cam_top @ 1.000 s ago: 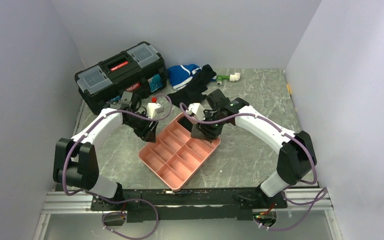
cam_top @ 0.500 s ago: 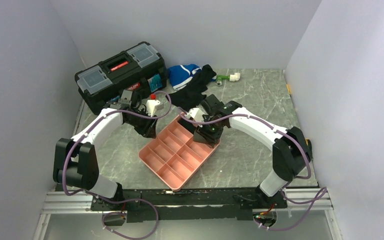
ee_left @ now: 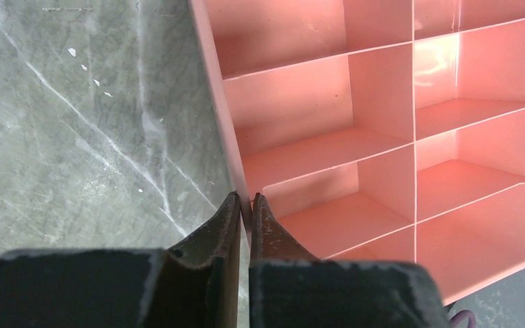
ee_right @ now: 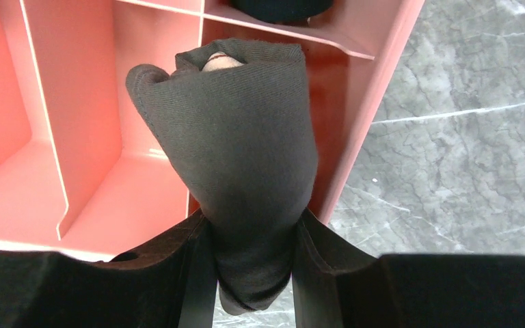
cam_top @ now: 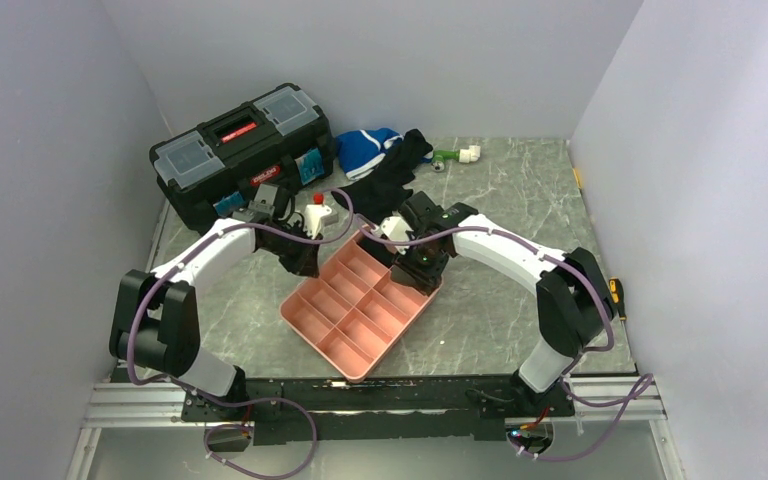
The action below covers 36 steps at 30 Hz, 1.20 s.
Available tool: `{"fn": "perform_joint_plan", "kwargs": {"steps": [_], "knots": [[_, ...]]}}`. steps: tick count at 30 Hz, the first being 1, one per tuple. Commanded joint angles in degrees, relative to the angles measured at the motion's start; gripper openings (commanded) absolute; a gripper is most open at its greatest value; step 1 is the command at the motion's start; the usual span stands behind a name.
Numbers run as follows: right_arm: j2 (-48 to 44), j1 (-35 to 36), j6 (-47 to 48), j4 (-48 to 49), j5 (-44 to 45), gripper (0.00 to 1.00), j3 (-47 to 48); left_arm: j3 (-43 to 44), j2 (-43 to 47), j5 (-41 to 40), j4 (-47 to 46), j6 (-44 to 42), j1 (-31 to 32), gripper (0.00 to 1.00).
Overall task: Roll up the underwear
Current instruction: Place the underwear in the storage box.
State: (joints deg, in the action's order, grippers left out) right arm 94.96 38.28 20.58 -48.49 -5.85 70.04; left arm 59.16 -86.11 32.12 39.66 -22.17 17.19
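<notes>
The right pincer (ee_right: 251, 229) grips the underwear (ee_right: 239, 137), which is rolled into a tight dark bundle. Its two fingers (ee_right: 195, 260) clamp the lower part of the roll from both sides. A pale patch shows at the far tip of the roll.

The roll extends forward from the pincer and hangs over a compartment (ee_right: 143, 198) of the pink tray (ee_right: 369, 123), just inside the tray wall that faces the right edge of the surface (ee_right: 465, 137). Whether the roll touches the compartment floor cannot be told. The next compartment toward the far edge holds a dark item (ee_right: 280, 7).

The left pincer (ee_left: 244, 205) is closed on the tray wall that faces the left edge, which steadies the tray.

Step in hand, as judged: seat the roll in the compartment.
- Lower the roll straight down, clear of the dividers.
- Maintain the clamp until the roll rests on the floor, otherwise it may unroll.
- Hold the tray fixed during release
- Open the fingers only a little, then lift straight up
</notes>
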Motion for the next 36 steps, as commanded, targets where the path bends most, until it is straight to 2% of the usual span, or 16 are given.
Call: {"fn": "perform_joint_plan", "kwargs": {"steps": [1, 2, 14, 36], "knots": [[0.7, -0.8, -2.0, 0.3, 4.7, 0.0, 2.2, -1.5, -1.4, 1.8, -1.9, 0.8, 1.3, 0.04], [0.8, -1.1, -2.1, 0.2, 4.7, 0.0, 2.1, -1.6, -1.6, 1.8, -2.1, 1.0, 1.4, 0.0], [0.8, -5.0, -3.1, -0.7, 0.9, 0.0, 3.2, -2.4, -3.6, 3.0, -2.8, 1.6, 1.9, 0.0], [8.3, -6.2, -4.8, -0.5, 7.6, 0.0, 2.4, -3.2, -4.1, 3.9, -3.3, 1.3, 3.9, 0.0]]}}
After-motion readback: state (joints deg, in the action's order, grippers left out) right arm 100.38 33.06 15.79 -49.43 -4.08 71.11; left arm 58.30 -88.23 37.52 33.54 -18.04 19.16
